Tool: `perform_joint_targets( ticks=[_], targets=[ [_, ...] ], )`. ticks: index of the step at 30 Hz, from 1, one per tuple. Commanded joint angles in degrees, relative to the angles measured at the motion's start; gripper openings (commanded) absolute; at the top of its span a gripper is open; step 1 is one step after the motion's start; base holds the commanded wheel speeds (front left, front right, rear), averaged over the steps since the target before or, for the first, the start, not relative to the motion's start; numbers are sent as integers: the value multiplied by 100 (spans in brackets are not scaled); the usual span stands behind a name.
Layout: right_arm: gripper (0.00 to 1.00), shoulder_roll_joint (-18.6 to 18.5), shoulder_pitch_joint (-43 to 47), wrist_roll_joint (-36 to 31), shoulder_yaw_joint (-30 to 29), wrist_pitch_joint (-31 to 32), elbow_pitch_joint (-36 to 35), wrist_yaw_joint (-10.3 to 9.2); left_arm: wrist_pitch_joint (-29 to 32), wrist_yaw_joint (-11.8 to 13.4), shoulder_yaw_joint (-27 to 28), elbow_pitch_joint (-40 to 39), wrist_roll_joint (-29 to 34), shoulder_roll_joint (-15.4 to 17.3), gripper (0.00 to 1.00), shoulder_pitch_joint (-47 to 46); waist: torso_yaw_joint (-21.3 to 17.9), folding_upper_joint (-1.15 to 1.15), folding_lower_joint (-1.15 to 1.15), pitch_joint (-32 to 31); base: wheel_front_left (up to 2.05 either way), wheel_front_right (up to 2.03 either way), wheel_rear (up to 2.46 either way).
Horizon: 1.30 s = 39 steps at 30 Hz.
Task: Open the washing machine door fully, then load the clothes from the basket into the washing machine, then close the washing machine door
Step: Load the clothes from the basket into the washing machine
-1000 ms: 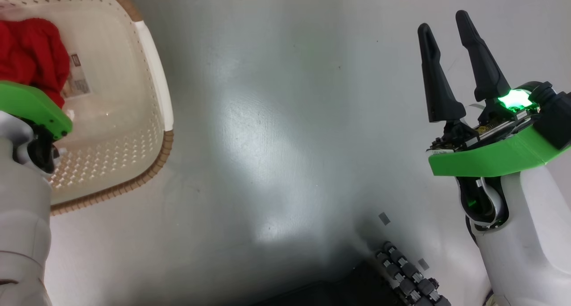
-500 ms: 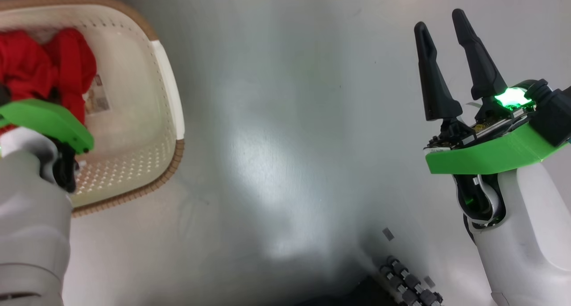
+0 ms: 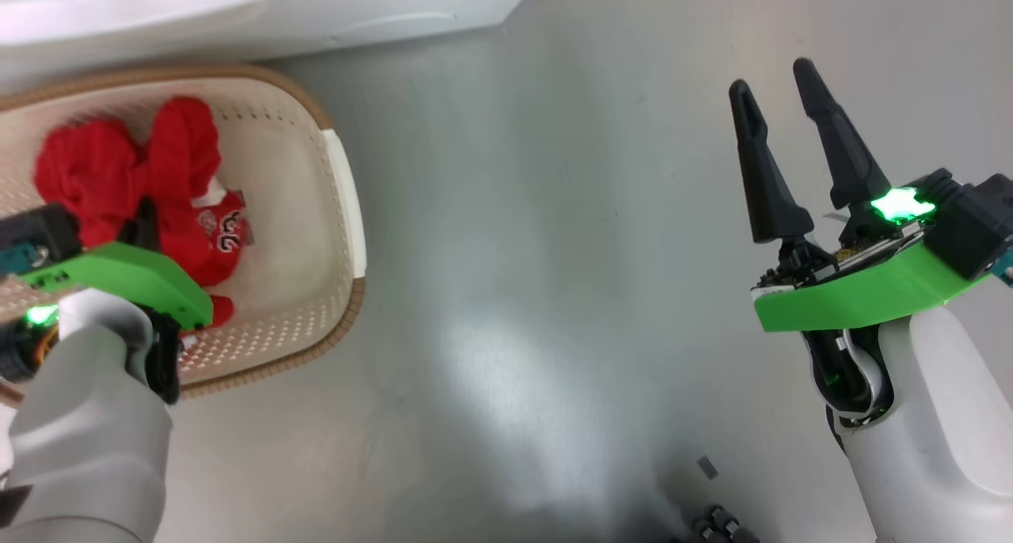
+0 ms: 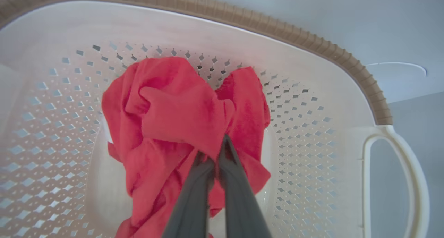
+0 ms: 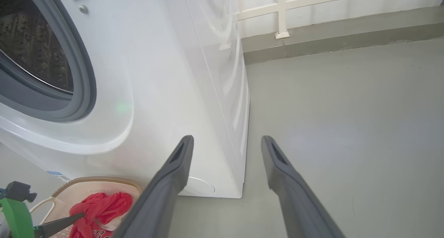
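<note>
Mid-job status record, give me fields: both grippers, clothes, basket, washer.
left gripper: shut on the clothes, inside the basket
right gripper: open, empty, over the floor
clothes: red bundle, in the basket
basket: on the floor, in front of the washing machine
washing machine: drum opening uncovered

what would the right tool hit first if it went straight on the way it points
Probably the washing machine, its white side near the corner; the right tool aims close to that edge, depth unclear.

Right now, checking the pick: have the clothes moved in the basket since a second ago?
Yes: the clothes have shifted toward the white handle of the basket.
</note>
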Motion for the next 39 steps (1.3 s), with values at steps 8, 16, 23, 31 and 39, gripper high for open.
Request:
perform_joint_targets(
  ticks=[8,16,23,31,39],
  targets=[
    [100,-110,398,60,47,-26,-49,9,-184,-38,-304,-805,-259,75,0,819,285,0,0,-636,0,0,0],
    [100,-153,510,70,23,-26,-17,9,-199,-39,-449,-2103,-363,243,0,1565,424,0,0,-964,0,0,0],
    [100,-207,637,88,18,-26,34,9,-200,-39,-318,-3463,-352,220,0,2442,501,0,0,-1303,0,0,0],
    [100,-308,848,107,13,-26,113,9,-200,69,-198,-4853,-143,121,0,3326,597,0,0,-1758,0,0,0],
    [100,-342,1023,116,14,-26,169,9,-200,189,-87,-5524,-14,50,0,3838,647,0,0,-2153,0,0,0]
  ],
)
